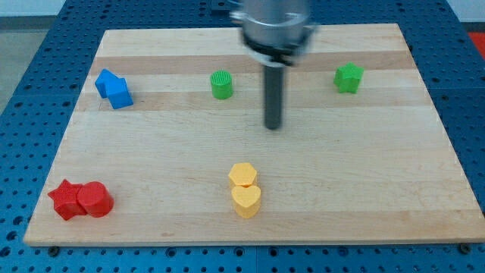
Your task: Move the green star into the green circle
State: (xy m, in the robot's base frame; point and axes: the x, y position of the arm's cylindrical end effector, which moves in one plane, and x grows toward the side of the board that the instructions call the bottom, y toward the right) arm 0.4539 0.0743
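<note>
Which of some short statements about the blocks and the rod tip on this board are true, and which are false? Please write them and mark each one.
1. My tip touches the green star. False: it stands apart from it, toward the view's left and lower.
2. The green circle lies to the view's left of my tip. True.
3. The two yellow blocks touch each other. True.
4. The blue block is at the view's bottom right. False: it is at the upper left.
5. The red star sits against a second red block. True.
6. The green star already touches the green circle. False: my tip stands between them.
</note>
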